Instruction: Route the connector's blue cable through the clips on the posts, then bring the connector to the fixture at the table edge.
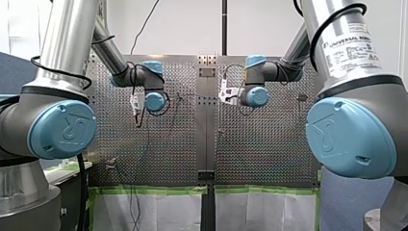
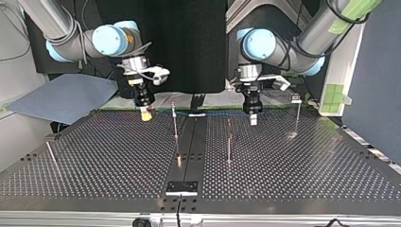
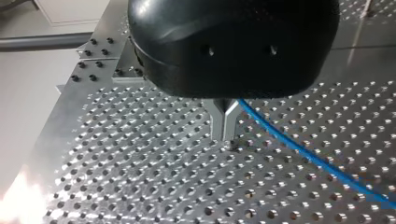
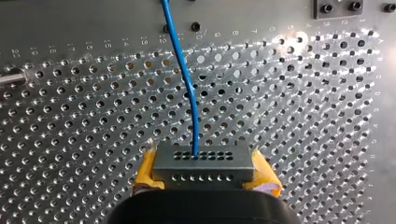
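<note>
- While my right gripper (image 4: 204,173) pinches the connector (image 4: 204,161), its blue cable (image 4: 184,79) leaves toward twelve o'clock.
- My left gripper (image 3: 224,133) has jaws pressed together, the blue cable trailing toward four o'clock.

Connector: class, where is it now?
In the right wrist view, the connector is clamped between my right gripper's yellow-padded fingers, its blue cable running ahead.
</note>
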Available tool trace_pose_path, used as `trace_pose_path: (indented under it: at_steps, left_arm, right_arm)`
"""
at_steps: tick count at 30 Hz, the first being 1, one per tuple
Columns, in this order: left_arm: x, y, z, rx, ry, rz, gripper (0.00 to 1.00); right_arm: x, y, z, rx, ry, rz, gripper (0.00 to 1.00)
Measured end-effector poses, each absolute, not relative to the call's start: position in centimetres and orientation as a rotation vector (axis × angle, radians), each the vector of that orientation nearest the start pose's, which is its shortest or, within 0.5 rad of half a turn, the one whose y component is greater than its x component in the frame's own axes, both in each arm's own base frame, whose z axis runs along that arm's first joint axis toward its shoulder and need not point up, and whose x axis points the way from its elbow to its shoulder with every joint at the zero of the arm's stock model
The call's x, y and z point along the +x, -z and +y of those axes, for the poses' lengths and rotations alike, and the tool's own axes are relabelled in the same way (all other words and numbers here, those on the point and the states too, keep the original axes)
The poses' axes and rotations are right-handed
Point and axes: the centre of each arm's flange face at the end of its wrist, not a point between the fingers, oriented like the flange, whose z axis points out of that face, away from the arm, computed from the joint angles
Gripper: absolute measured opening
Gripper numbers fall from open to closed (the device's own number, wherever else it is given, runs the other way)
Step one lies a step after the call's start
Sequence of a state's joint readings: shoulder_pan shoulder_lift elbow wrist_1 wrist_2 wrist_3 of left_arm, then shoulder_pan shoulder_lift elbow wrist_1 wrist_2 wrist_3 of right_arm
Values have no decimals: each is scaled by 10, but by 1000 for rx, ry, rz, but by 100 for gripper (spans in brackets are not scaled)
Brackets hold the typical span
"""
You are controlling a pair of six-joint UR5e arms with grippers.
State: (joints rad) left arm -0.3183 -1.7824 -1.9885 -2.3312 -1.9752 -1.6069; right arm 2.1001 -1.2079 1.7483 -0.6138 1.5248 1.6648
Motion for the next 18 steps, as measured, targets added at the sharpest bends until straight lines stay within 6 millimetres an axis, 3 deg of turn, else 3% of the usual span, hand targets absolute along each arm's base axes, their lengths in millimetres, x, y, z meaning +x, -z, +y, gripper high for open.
trace_pose_path:
  at_steps: [18]
  left_arm:
    - [472,-276,-245,-139,19,1381,0]
  right_arm:
    - [406,-263,-459,1526,-1736,-927,0]
